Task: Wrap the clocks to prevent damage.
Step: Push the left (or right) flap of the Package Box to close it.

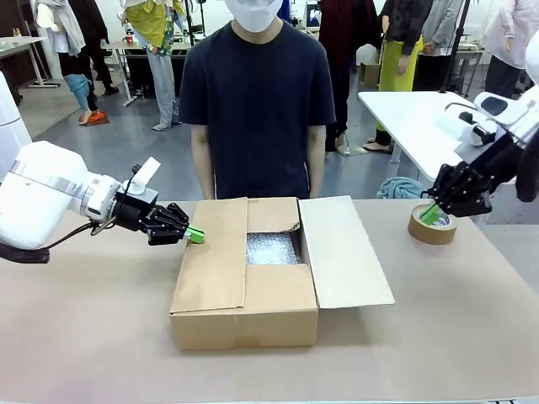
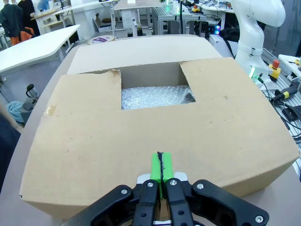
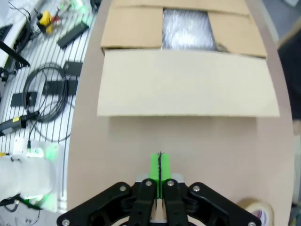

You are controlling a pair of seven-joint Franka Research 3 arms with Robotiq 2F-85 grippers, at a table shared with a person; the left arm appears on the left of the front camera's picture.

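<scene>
Cardboard sets the job here: the cardboard box (image 1: 244, 316) sits in the middle of the desk (image 1: 101, 345), and silvery bubble wrap (image 1: 271, 248) shows through the gap between its flaps. No clock face is visible. I judge the clocks lie under that wrap, inside the box. The left flap (image 1: 212, 257) and the near one lie flat over the top, while the right flap (image 1: 345, 252) is splayed outward, away from the opening.

The left gripper (image 1: 195, 235) rests on the left flap's outer edge, its jaws pressed together on nothing. The right gripper (image 1: 431, 215) is well off to the right, by the tape roll (image 1: 432, 229), jaws likewise pressed together and empty. Whether its tips touch the roll I cannot tell. The person (image 1: 257, 109) stands at the far side, arms hanging.

The step in hand looks like closing the box over the padding. To do it well, the left jaws should serve as a blunt pusher, pressing low and flat on the left flap without creasing it. The right flap wants lifting from its outer edge and swinging over in an arc, not dragging, so the box does not slide. The wrap should be tucked below the flap line first, or the seam will bulge and tape will not hold.
</scene>
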